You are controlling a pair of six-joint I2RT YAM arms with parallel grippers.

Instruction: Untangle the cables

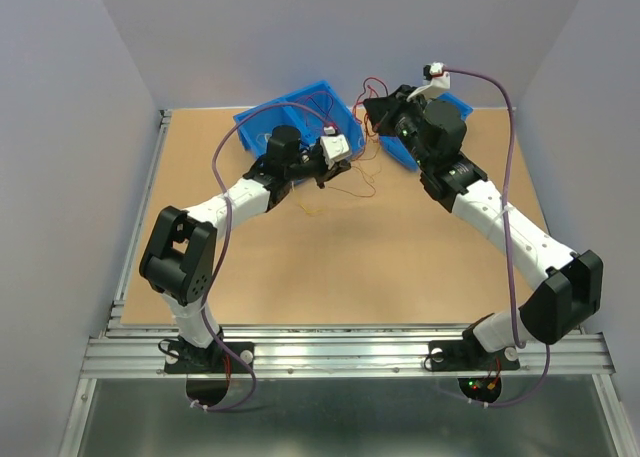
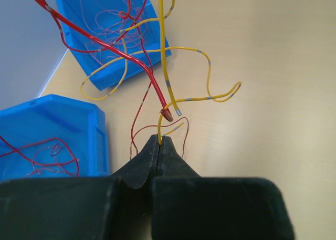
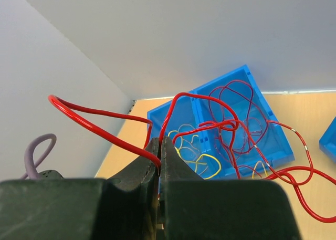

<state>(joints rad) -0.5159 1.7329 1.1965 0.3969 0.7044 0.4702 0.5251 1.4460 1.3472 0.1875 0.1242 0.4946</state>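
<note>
While the left gripper [image 2: 159, 141] is clamped on the yellow cable [image 2: 163, 61] rising just ahead of its tips, right gripper [image 3: 159, 144] pinches the red cable [image 3: 52, 100]. Separation step underway; next, presumably: pull apart slowly.

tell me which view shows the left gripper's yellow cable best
Left wrist: the yellow cable rises from the shut left gripper, close and sharp. Top external shows faint strands; right wrist only binned yellow loops.

A red cable [image 2: 94, 39] and a yellow cable [image 2: 163, 51] run off the left wrist view's top edge; overhead, the right arm [image 1: 480, 202] hides most of a blue bin [image 1: 460, 105].
</note>
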